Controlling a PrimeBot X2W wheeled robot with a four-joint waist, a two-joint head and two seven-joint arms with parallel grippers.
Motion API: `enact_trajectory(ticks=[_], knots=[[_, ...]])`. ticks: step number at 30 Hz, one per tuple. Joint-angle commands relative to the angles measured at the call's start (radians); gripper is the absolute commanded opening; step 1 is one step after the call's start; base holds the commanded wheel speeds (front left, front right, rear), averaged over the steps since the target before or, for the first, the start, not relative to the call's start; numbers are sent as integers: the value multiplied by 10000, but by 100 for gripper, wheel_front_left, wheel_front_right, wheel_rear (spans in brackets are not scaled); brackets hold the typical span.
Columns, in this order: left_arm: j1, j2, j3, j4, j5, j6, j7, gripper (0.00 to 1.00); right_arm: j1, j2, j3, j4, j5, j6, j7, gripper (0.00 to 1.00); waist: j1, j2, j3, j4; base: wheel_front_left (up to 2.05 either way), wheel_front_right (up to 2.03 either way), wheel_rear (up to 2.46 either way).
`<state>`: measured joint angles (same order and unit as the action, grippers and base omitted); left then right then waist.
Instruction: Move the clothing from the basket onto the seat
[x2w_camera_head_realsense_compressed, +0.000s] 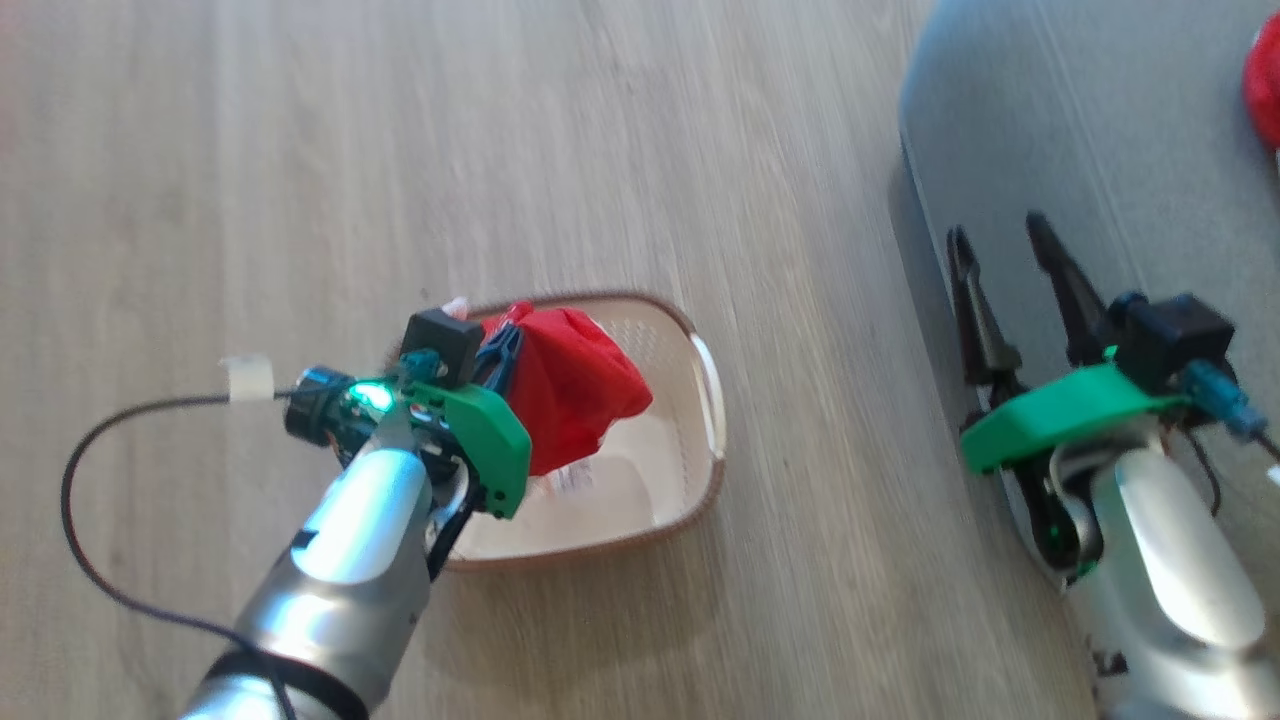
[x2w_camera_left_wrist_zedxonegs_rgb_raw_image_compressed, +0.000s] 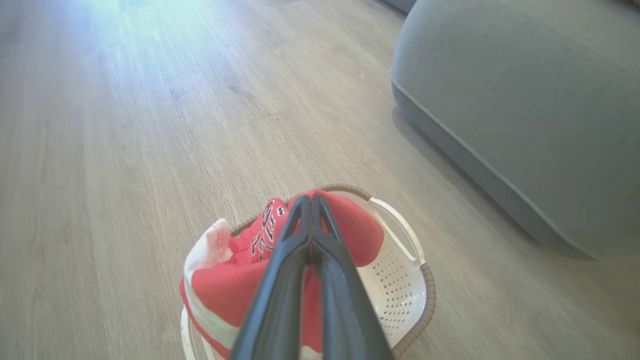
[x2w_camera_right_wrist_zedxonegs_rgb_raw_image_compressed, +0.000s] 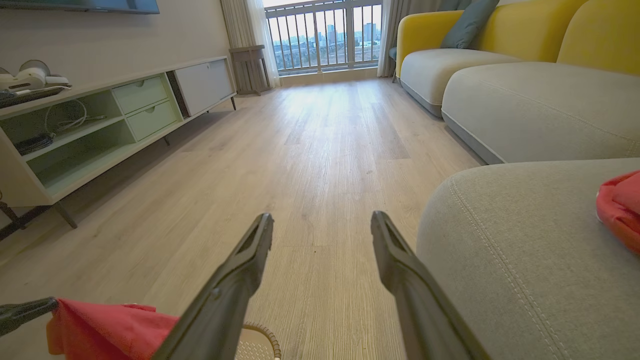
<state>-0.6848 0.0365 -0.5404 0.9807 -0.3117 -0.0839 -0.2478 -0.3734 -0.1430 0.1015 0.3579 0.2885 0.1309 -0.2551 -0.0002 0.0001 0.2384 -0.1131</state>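
Two left gripper (x2w_camera_left_wrist_zedxonegs_rgb_raw_image_compressed: 310, 200) fingers pinch the red fabric garment (x2w_camera_head_realsense_compressed: 575, 390) over the cream plastic basket (x2w_camera_head_realsense_compressed: 670, 470), bound three o'clock for the grey upholstered seat (x2w_camera_head_realsense_compressed: 1100, 150); right gripper (x2w_camera_head_realsense_compressed: 997, 228) gapes empty.

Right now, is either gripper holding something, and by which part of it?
The left gripper is shut on the clothing, pinching a bunched red fold over the basket; which part of it cannot be told. The right gripper is open and empty.
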Motion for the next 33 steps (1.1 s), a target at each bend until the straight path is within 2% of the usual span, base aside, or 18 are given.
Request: enact_trajectory(ticks=[1, 5, 14, 27, 33], knots=[[-41, 140, 406, -589, -205, 144, -137, 0, 146, -143, 184, -196, 28, -2, -67, 100, 2, -1, -771, 479, 0, 0, 0], [279, 139, 557, -1352, -415, 357, -138, 0, 467, -134, 174, -17, 72, -2, -67, 100, 2, -1, -1378, 655, 0, 0, 0], [486, 138, 715, -2404, -667, 499, -138, 0, 1207, -47, 260, 253, 119, -2, -67, 100, 2, -1, -2280, 911, 0, 0, 0], [-450, 138, 320, -4394, -1120, 492, -72, 0, 1760, 62, 529, 433, 142, -2, -67, 100, 2, -1, -2499, 1112, 0, 0, 0], [-847, 138, 208, -4817, -1177, 475, 101, 0, 1538, 177, 1267, 230, 270, -2, -67, 100, 2, -1, -2432, 1127, 0, 0, 0]])
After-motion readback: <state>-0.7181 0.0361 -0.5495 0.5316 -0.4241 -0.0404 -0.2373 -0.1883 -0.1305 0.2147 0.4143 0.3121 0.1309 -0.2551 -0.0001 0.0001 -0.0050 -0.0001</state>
